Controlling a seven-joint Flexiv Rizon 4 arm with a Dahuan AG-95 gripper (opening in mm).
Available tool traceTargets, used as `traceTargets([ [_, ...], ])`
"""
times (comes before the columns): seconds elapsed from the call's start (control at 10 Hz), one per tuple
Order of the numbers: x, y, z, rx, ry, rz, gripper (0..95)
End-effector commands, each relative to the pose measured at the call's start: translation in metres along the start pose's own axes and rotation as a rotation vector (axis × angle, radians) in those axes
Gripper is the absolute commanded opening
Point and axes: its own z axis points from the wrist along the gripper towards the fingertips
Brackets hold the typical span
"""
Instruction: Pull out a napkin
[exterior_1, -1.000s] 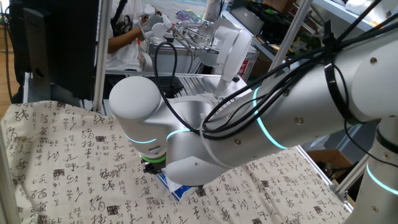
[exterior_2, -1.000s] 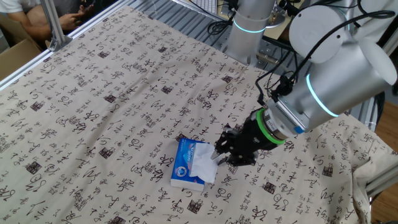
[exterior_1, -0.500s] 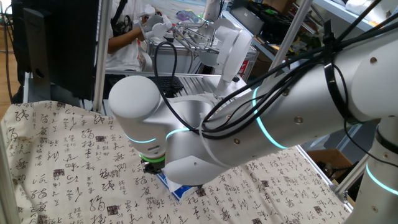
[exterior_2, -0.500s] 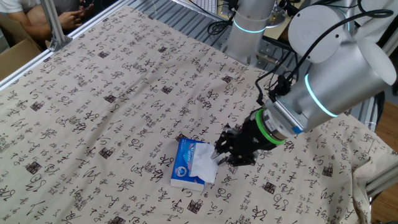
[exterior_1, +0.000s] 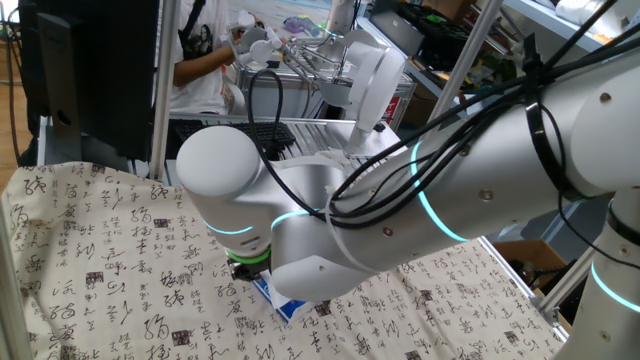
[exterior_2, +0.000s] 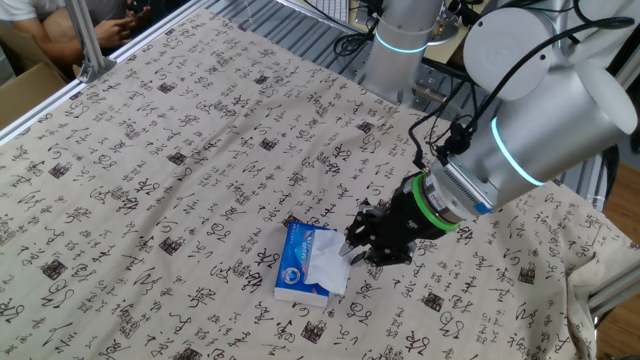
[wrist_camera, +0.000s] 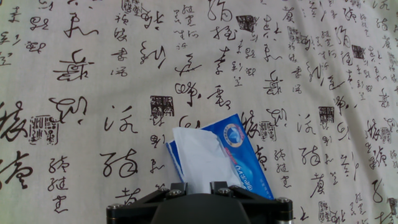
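Observation:
The white napkin (wrist_camera: 198, 157) sticks up, crumpled, from the slot of the blue-and-white tissue pack (wrist_camera: 241, 147) lying flat on the printed cloth. My gripper (wrist_camera: 199, 188) is at the pack's side; the two fingers stand close together with the napkin's edge between them. In the other fixed view the gripper (exterior_2: 352, 254) touches the right side of the napkin (exterior_2: 324, 264) on the pack (exterior_2: 298, 268). In one fixed view only a corner of the pack (exterior_1: 280, 300) shows under the arm, and the fingers are hidden.
The table is covered by a beige cloth with black characters (exterior_2: 180, 150). My arm's big elbow (exterior_1: 400, 200) fills one fixed view. A person sits beyond the far edge (exterior_1: 200, 50). A metal frame post (exterior_2: 85, 40) stands at a corner.

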Motion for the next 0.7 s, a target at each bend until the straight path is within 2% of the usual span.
traceTargets([
  [0.1, -0.0011, 0.0007, 0.0008, 0.0, -0.013, -0.007, 19.0],
  [0.4, -0.0011, 0.0007, 0.0008, -0.021, -0.023, -0.007, 19.0],
  [0.7, -0.0011, 0.0007, 0.0008, -0.027, -0.025, -0.003, 19.0],
])
